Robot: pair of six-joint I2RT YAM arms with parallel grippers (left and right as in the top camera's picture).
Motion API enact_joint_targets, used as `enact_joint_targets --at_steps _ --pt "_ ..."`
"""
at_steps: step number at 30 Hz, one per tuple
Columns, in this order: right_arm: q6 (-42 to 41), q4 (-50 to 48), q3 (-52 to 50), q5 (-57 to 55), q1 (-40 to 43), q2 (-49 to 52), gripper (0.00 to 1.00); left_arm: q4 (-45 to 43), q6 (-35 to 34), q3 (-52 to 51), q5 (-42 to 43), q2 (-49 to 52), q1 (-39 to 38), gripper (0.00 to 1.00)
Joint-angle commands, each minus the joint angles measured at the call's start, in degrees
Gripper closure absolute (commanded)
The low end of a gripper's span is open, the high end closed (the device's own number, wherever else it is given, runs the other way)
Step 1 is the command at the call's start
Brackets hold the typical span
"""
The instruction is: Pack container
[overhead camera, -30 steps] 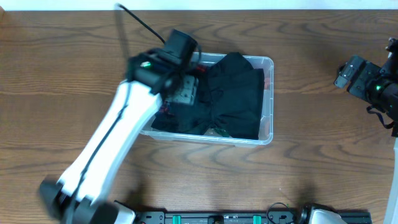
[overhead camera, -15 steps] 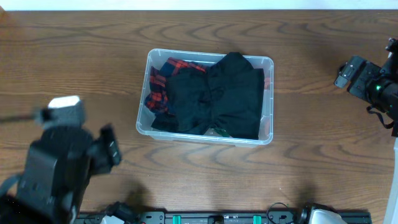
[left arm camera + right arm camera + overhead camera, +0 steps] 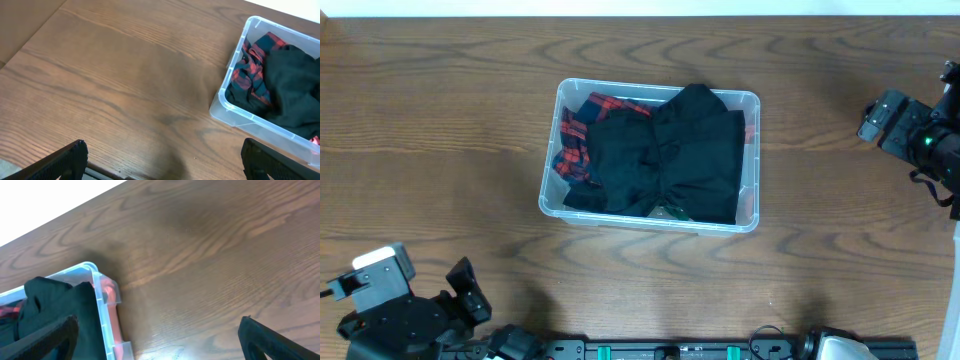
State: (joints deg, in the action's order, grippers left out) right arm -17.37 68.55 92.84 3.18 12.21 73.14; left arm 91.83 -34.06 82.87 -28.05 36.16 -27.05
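1. The left gripper (image 3: 167, 160) had its two dark fingers (image 3: 65, 159) spread wide at the lower corners of the left wrist view. Only bare table (image 3: 110, 85) lay between them.
2. Ahead of those fingers and off to their right stood the container (image 3: 224, 97), well apart from them. At its nearest corner, red-and-black plaid cloth (image 3: 252, 62) was bunched against the clear wall. A black garment (image 3: 295, 85) lay beyond the plaid.
3. The right gripper (image 3: 157, 337) also had its fingers (image 3: 45, 336) wide apart, with nothing held. Ahead and toward its left finger was the container's other end. This view showed a reddish thing (image 3: 111, 296) pressed against the inside of that end wall, beside the black garment. Only a bit of the plaid was in sight here.
4. Only the overhead view took in both arms at once. The container (image 3: 548, 200) sat between the left gripper (image 3: 460, 295) and the right gripper (image 3: 880, 115), well clear of each. The black garment covered most of its inside, and the plaid showed at the end nearer the left fingers. From above, the left gripper's fingers could be seen wide apart.
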Motion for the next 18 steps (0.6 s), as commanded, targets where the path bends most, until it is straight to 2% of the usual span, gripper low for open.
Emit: enact_joint_targets --at_steps 1,11,15,18 --pt "-0.2 0.1 0.0 0.0 0.2 0.2 0.01 -1.3 5.2 -0.3 0.4 0.2 0.1 0.02" --pt "-0.2 0.1 0.0 0.0 0.2 0.2 0.01 -4.3 18.6 -0.6 0.6 0.1 0.0 0.02" --pt "-0.2 0.1 0.0 0.0 0.2 0.2 0.01 -12.4 24.7 -3.9 0.8 -1.8 2.1 0.02" --pt "-0.2 0.1 0.0 0.0 0.2 0.2 0.01 -20.3 31.0 -8.6 5.1 -4.2 5.8 0.02"
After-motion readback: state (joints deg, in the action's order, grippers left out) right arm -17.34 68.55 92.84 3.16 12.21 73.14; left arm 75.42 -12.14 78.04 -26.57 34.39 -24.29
